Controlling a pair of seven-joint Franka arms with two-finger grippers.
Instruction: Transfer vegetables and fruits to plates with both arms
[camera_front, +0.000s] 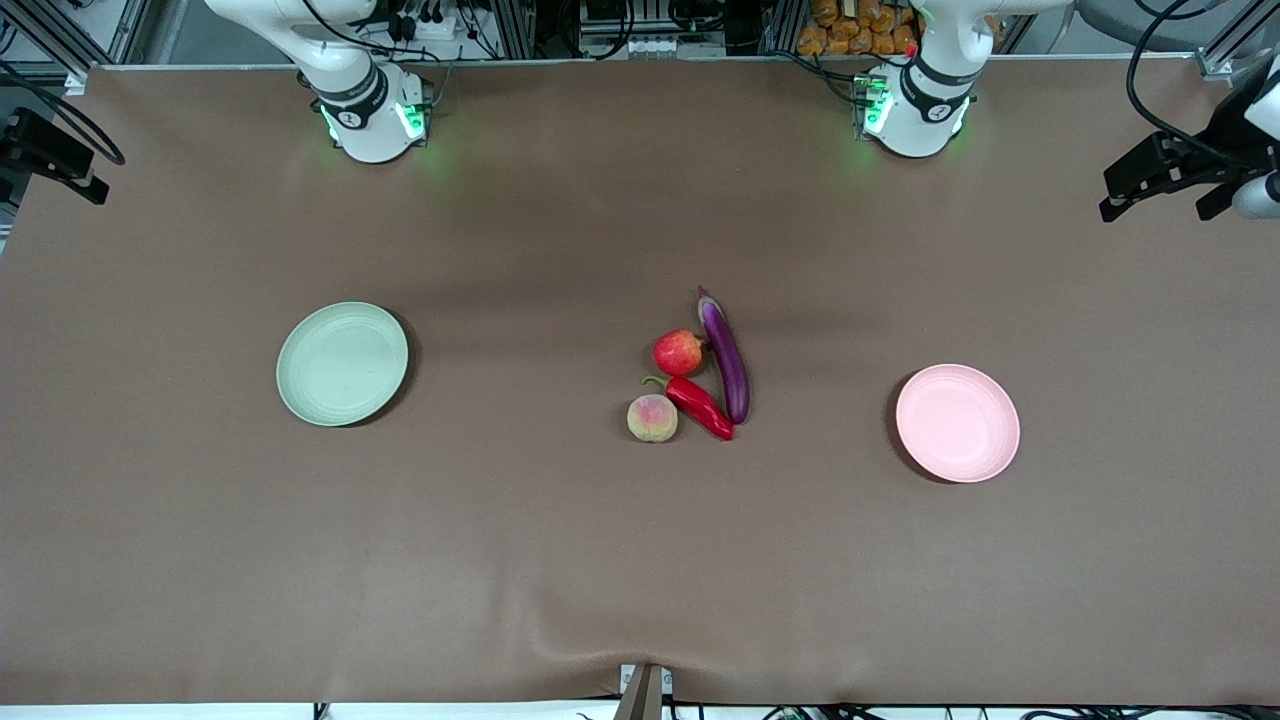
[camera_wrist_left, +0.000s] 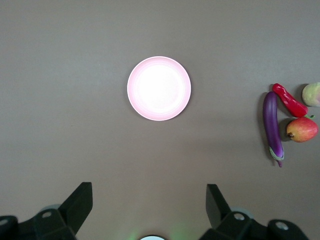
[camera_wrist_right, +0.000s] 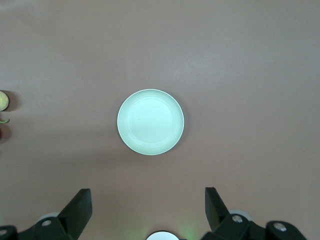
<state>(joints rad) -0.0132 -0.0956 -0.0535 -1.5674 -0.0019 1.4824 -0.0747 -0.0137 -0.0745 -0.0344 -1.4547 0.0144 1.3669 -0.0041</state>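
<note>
Lying in a tight cluster near the middle of the brown table (camera_front: 200, 560) are all four produce items. The purple eggplant (camera_front: 727, 357) runs lengthwise, its stem end pointing toward the robots' bases. The red apple-like fruit (camera_front: 679, 352) sits just beside it, toward the right arm's end. The red chili pepper (camera_front: 700, 406) lies at an angle nearer the front camera, its tip meeting the eggplant's rounded end, and the peach (camera_front: 652, 418) rests just beside the chili, nearest the front camera. The pale green plate (camera_front: 342, 363) sits well apart from the cluster toward the right arm's end of the table; the pale pink plate (camera_front: 957, 423) sits well apart toward the left arm's end. Both plates carry nothing. The left gripper (camera_wrist_left: 149, 202) hangs high over the table with the pink plate directly below it, fingers spread wide and holding nothing. The right gripper (camera_wrist_right: 148, 205) hangs high over the green plate in the same posture, fingers spread wide with nothing between them. Neither gripper touches any item.
</note>
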